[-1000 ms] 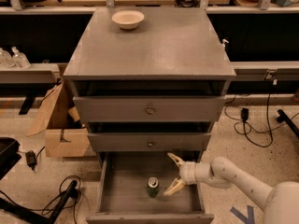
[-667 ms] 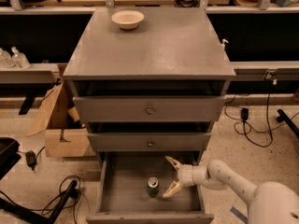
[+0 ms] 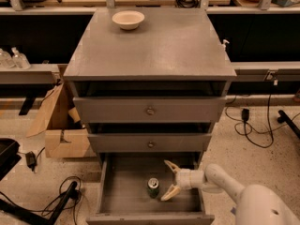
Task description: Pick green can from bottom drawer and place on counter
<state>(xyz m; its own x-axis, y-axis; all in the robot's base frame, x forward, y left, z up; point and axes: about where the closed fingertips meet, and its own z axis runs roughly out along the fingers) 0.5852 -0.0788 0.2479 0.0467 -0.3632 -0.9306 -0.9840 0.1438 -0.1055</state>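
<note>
Leftward, end effector (image 3: 168, 181) nears green can (image 3: 153, 187).

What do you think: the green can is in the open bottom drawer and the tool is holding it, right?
Not quite. The tool isn't holding the can. The camera view shows its fingers spread open inside the drawer, with the can standing just left of them, not between them. The can is in the open bottom drawer, yes.
</note>
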